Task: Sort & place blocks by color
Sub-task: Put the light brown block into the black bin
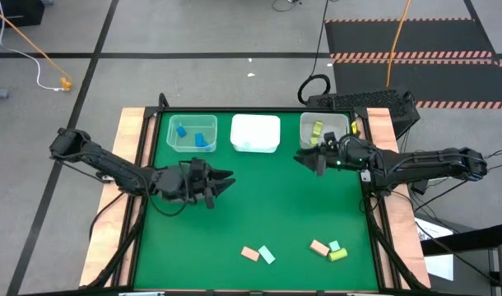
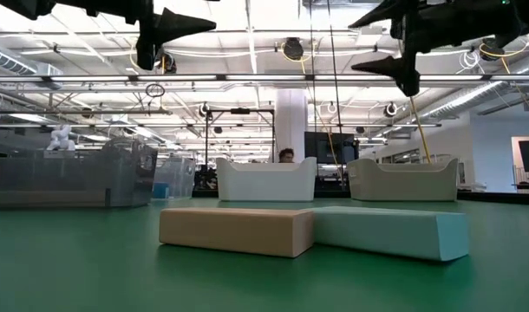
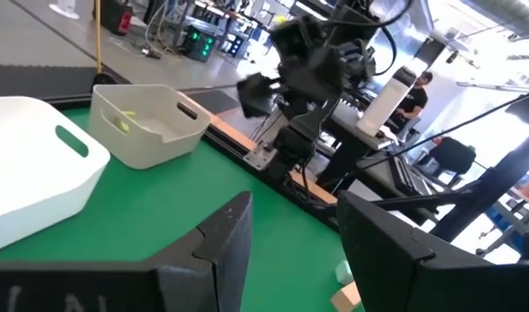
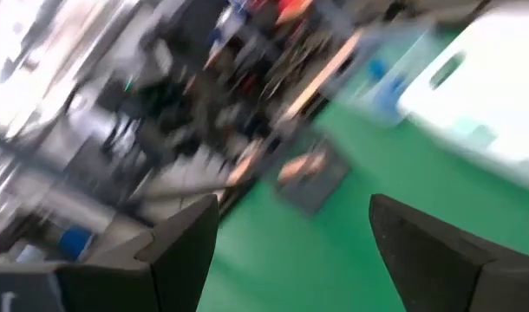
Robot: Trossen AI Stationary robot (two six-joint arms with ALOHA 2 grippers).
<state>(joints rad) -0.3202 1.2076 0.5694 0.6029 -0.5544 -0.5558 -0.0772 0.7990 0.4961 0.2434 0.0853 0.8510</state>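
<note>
Left gripper (image 1: 222, 182) hangs above the green table (image 1: 267, 197), left of centre, fingers apart w/ nothing between them. Right gripper (image 1: 307, 159) is raised just in front of the far-right bin (image 1: 323, 131), fingers spread, also empty.

Three bins along the far edge: left clear bin (image 1: 192, 134) has blue blocks (image 1: 203, 140) in it; the middle white bin (image 1: 255, 133) shows no contents from here; the right one holds two yellow-green blocks (image 1: 316, 130).

Near edge, still loose: a salmon block (image 1: 250, 253) touching a mint block (image 1: 267, 255), then further right a second salmon block (image 1: 318, 247), a small mint cube (image 1: 334, 245) and a yellow-green bar (image 1: 338, 254) bunched together. Both grippers are well apart from these.
</note>
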